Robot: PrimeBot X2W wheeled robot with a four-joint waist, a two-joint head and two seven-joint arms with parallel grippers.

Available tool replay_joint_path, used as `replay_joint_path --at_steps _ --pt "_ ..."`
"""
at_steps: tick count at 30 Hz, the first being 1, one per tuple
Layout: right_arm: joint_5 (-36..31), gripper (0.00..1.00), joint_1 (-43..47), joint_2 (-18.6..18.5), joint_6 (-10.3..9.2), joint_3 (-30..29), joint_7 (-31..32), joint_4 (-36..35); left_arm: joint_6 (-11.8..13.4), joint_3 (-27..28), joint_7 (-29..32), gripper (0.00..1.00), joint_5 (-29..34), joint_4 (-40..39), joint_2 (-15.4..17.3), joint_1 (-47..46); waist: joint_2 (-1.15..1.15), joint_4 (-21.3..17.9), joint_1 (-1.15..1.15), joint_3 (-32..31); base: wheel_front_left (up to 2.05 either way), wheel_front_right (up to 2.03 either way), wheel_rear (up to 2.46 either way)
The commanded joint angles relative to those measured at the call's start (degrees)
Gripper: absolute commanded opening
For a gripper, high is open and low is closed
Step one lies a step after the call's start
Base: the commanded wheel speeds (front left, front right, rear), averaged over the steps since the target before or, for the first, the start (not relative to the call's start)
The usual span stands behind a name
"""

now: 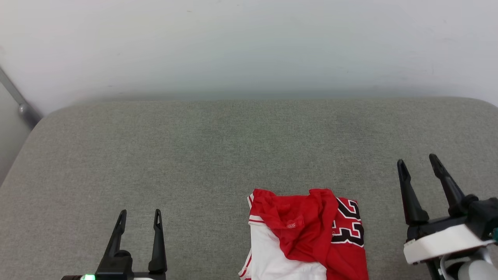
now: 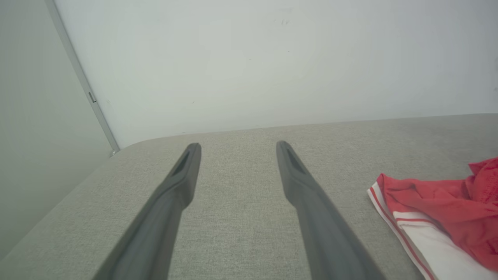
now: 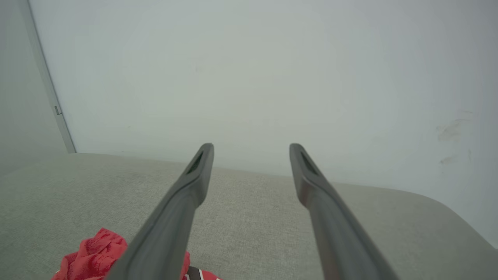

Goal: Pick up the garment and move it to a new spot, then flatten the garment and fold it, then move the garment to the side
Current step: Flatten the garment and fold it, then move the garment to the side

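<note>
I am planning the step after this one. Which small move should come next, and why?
Probably move the right gripper to the garment's right edge to grasp it: the gripper stands open, empty and beside it, and the garment lies bunched, not flat.

The T-shirt (image 1: pixel 307 233) is red with a white sleeve, red-and-white striped trim and black, white-edged numerals, perhaps 23. The cushion (image 1: pixel 218 147) is heathered grey-green, the wall (image 1: pixel 249 46) pale grey-white. The left gripper (image 1: pixel 140 212) and right gripper (image 1: pixel 417 159) are black.
</note>
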Motion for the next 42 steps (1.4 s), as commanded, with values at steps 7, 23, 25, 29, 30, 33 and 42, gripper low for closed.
replay_joint_path --at_steps 7,23,25,29,30,33,42 --pt "-1.8 1.00 8.6 6.4 -0.02 -3.6 -1.2 -3.5 -0.8 0.2 -0.1 1.00 -0.4 0.1 -0.4 1.7 0.00 0.3 0.00 -0.5 0.00 0.00 0.00" --pt "-3.4 1.00 12.1 9.8 -0.02 -6.2 -1.5 -7.3 -2.1 1.5 -0.1 1.00 -0.3 0.5 -1.2 2.3 0.00 0.8 0.00 -0.6 0.00 0.00 0.00" --pt "-3.6 1.00 10.2 9.1 -0.02 -6.7 -1.5 -8.2 -2.2 1.6 -0.1 1.00 -0.3 0.5 -1.3 2.2 0.00 0.7 0.00 -0.5 0.00 0.00 0.00" --pt "-3.9 1.00 4.2 5.7 -0.02 -7.5 -0.2 -10.8 -2.3 1.8 -0.1 1.00 -0.2 0.6 -1.4 2.0 0.00 0.5 0.00 -0.1 0.00 0.00 0.00" --pt "-3.9 1.00 4.2 5.7 -0.02 -7.5 -0.2 -10.8 -2.3 1.8 -0.1 1.00 -0.2 0.6 -1.4 2.0 0.00 0.5 0.00 -0.1 0.00 0.00 0.00" --pt "-2.8 1.00 -3.1 0.1 -0.02 -6.6 5.9 -11.3 -2.5 1.8 -0.1 1.00 -0.2 0.8 -1.5 1.3 0.00 0.4 0.00 0.4 0.00 0.00 0.00" --pt "13.0 1.00 -12.4 -13.7 -0.03 4.4 38.1 -8.0 -2.9 1.7 -0.1 1.00 0.0 0.8 -1.7 0.3 0.00 0.7 0.00 2.5 0.00 0.00 0.00"
